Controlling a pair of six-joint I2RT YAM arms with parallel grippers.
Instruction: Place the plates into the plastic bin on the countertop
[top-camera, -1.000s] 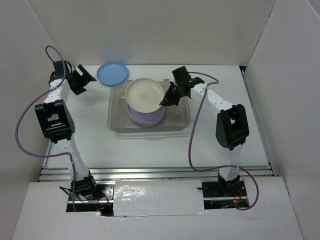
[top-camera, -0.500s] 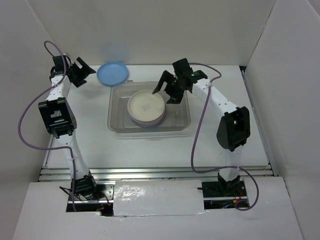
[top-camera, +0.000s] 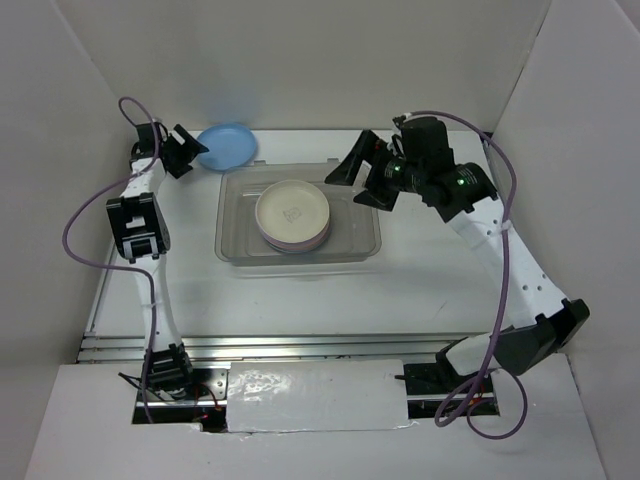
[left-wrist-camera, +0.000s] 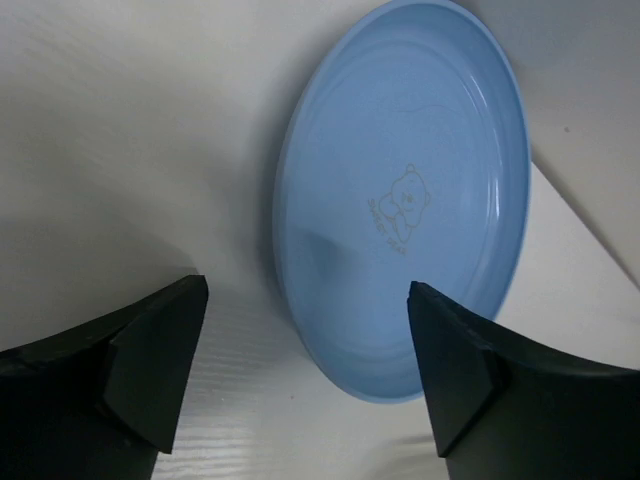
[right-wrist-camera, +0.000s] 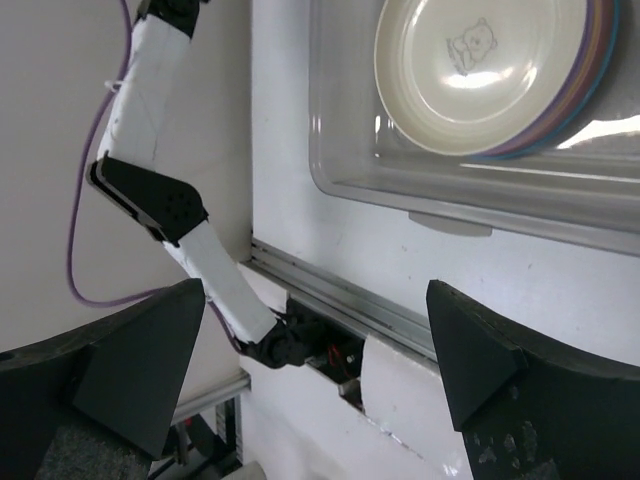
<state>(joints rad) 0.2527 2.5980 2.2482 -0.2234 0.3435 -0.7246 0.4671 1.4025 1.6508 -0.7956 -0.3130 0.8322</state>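
Last plate out: we're lining up the left gripper (top-camera: 188, 150) on the blue plate (left-wrist-camera: 420, 200).
Mid-countertop (top-camera: 300, 295), the plastic bin (top-camera: 228, 215) is holding the stack, cream plate (top-camera: 292, 208) on top. The right gripper (top-camera: 358, 180) is hanging wide open and empty by the bin's right rim, having dropped that plate and backed off. At the far edge, the left jaws are spread wide, empty, now closer to the blue plate lying flat dead ahead.

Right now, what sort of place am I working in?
Most likely a lab test cell, not a real kitchen: plain white walls box in a flat white countertop, a metal rail runs along its front edge, and on it sit a clear plastic bin and small plates.
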